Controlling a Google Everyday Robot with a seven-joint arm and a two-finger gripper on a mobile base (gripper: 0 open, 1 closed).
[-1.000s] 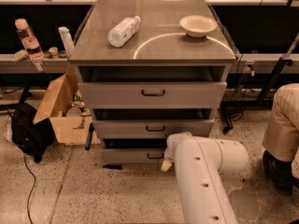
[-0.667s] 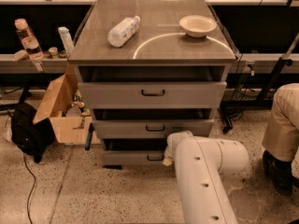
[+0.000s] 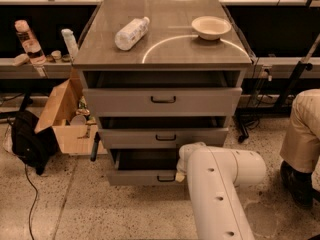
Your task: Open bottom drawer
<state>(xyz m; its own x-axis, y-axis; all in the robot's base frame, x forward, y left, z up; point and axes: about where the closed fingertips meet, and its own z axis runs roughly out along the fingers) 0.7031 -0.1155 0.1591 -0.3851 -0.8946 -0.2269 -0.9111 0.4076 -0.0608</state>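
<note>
The bottom drawer is the lowest of three grey drawers in the cabinet. It is pulled partly out, and the dark inside of its tray shows behind the short flat front. Its small black bar handle sits near the right end of the visible front. My gripper is at the end of the white arm, right beside the handle's right end. The arm hides most of the gripper and the drawer's right part.
The middle drawer and top drawer stand slightly out. A bottle and a bowl lie on the cabinet top. A cardboard box and black bag are at the left. A person's leg is at the right.
The bottom drawer's front has slid out toward the camera a little, showing more dark tray behind it. My gripper stays at the handle.
</note>
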